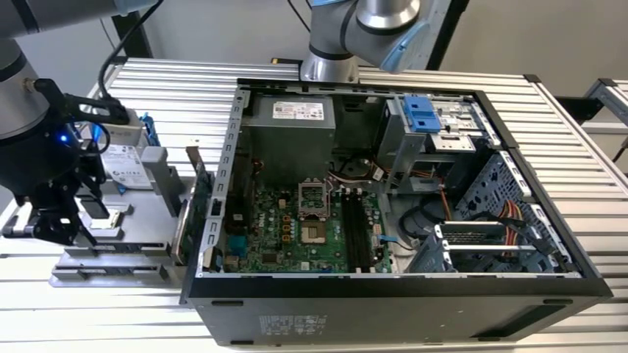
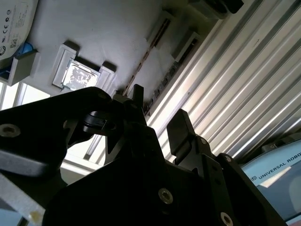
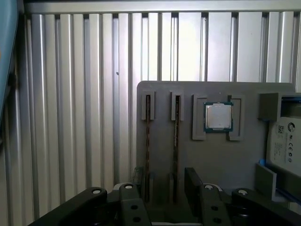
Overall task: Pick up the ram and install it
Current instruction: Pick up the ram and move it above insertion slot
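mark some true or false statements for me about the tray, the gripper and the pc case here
1. Two ram sticks stand on edge in slots of the grey tray. True.
2. The gripper holds a ram stick over the motherboard. False: it is open at the tray, outside the pc case, on the exterior view's left, and both sticks sit in their slots.
3. A processor chip lies in the tray beside the sticks. True.
4. The pc case is closed up. False: its side is open and the motherboard is in plain view.
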Controlling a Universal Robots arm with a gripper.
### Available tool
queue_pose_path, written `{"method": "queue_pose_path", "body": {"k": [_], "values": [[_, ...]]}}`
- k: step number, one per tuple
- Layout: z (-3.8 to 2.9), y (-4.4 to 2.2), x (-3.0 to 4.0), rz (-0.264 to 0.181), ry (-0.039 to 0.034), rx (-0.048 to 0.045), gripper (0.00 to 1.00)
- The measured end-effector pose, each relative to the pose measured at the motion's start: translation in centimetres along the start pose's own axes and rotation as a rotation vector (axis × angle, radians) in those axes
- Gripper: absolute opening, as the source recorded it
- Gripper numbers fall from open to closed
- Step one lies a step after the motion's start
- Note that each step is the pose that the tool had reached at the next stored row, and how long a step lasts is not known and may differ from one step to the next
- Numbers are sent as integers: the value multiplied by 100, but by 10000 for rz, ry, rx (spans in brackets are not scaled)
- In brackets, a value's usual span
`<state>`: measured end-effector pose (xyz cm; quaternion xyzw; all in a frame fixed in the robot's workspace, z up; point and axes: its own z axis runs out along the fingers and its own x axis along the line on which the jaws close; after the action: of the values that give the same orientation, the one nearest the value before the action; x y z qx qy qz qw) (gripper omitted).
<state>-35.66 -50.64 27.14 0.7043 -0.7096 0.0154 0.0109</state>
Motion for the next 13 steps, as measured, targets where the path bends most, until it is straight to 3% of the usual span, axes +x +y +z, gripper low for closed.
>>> {"method": "queue_pose_path", "body": {"k": [13], "values": [[51,4,-2,0,2,0,100]]}}
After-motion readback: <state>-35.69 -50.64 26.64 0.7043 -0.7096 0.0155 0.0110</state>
